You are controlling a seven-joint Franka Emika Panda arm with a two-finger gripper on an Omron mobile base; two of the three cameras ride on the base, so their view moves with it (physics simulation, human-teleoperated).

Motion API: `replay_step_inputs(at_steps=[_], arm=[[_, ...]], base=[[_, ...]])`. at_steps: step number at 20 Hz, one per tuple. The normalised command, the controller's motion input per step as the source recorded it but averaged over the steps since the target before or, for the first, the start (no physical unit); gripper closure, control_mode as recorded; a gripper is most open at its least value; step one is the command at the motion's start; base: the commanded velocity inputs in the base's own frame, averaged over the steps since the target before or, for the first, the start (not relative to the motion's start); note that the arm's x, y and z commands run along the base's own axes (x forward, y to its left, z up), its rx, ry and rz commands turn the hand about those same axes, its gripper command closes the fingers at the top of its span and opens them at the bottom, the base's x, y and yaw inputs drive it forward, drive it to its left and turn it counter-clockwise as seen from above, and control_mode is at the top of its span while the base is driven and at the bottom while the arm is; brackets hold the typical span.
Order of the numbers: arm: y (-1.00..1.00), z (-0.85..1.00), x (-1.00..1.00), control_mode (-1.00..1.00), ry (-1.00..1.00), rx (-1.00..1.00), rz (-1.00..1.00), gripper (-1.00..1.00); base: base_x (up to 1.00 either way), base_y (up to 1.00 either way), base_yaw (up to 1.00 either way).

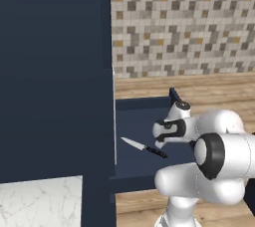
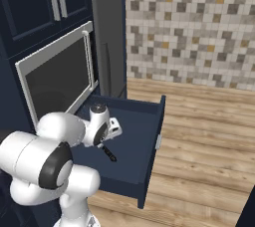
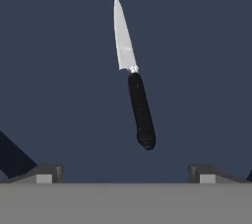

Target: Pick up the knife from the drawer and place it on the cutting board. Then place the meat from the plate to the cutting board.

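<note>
Drawer (image 2: 142, 121) stands pulled out from the cabinet front below the oven (image 2: 60, 79), its front panel toward 4 o'clock in the right base view, with the tiled wall (image 2: 189, 27) behind it and the floor (image 2: 209, 141) to its right. Knife (image 3: 134, 78) lies flat on the drawer bottom, near the middle; in the hand view its tip points to 12 o'clock and its handle end to 6 o'clock. End effector (image 3: 125, 175) hangs above the drawer with fingertips wide apart, the handle end just at 12 o'clock from the gap between them, not touching.
</note>
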Motion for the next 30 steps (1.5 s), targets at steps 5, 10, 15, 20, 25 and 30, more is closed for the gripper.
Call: replay_step_inputs(at_steps=[5,10,15,20,25,30], arm=[[0.0,-0.43,0.09,-1.0,0.0,0.0,0.0,-1.0],[0.01,-0.18,0.11,-1.0,0.01,0.0,0.0,-1.0],[0.03,-0.34,0.19,-1.0,0.06,0.0,0.0,-1.0],[0.0,-0.34,0.22,-1.0,0.06,0.0,0.0,-1.0],[0.0,-0.35,0.16,-1.0,0.04,0.0,0.0,-1.0],[0.0,-0.14,0.03,-1.0,0.02,0.0,0.0,-1.0]], base=[[0.0,0.0,0.0],[0.0,0.0,0.0],[0.0,0.0,0.0],[0.0,0.0,0.0],[0.0,0.0,0.0],[0.0,0.0,0.0]])
